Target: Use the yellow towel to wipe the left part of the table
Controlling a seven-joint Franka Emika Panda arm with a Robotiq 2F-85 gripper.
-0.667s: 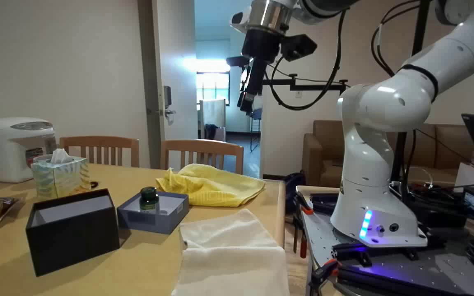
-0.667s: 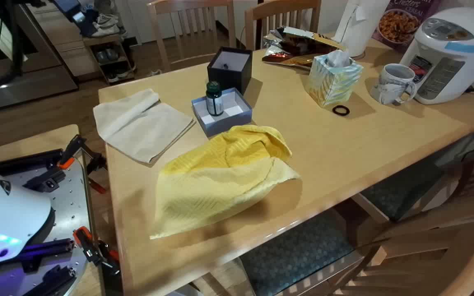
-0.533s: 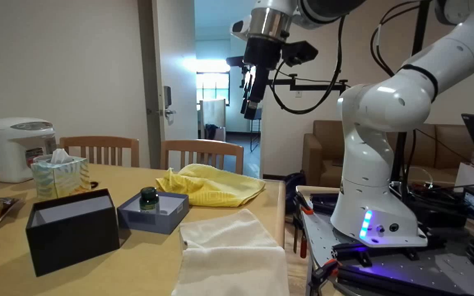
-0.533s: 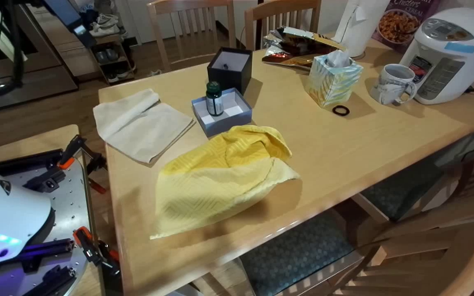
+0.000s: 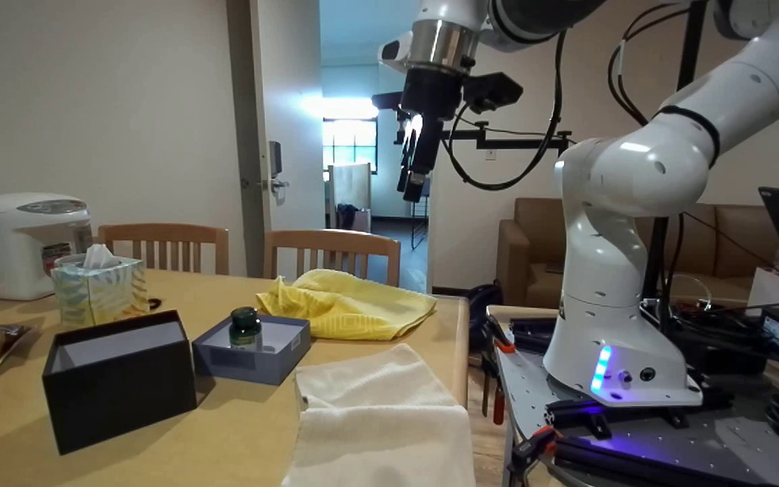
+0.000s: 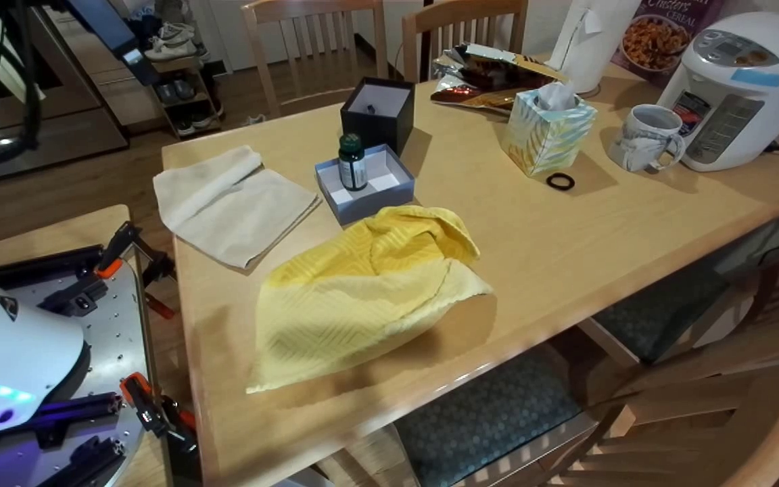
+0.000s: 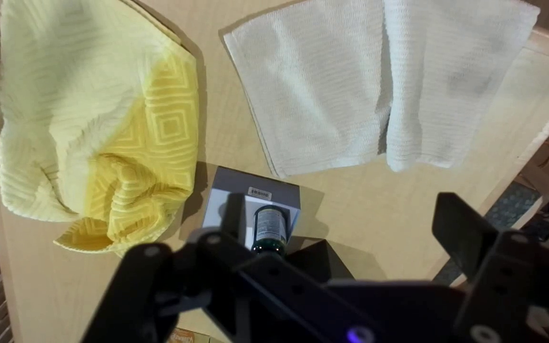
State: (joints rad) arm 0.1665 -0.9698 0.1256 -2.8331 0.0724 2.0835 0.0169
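Observation:
The yellow towel [image 5: 352, 308] lies crumpled on the wooden table [image 6: 565, 237], near the table's end by the robot base. It also shows in an exterior view [image 6: 362, 297] and at the left of the wrist view [image 7: 112, 124]. My gripper [image 5: 411, 193] hangs in the air well above the table and the towel, pointing down. In the wrist view my gripper [image 7: 343, 214] has its two fingers wide apart with nothing between them. Its fingers partly cover the view of a low box and a bottle far below.
A beige cloth [image 6: 234, 206] lies beside the towel. A low grey-blue box [image 6: 383, 179] holds a green bottle [image 6: 352, 166]. A black box [image 6: 376, 115], tissue box [image 6: 545, 135], mug [image 6: 646, 138] and white water boiler [image 6: 734, 95] stand farther along. Chairs [image 5: 335, 243] surround the table.
My gripper has moved down a little and turned to point more steeply downward. The towel and the other things on the table have not moved.

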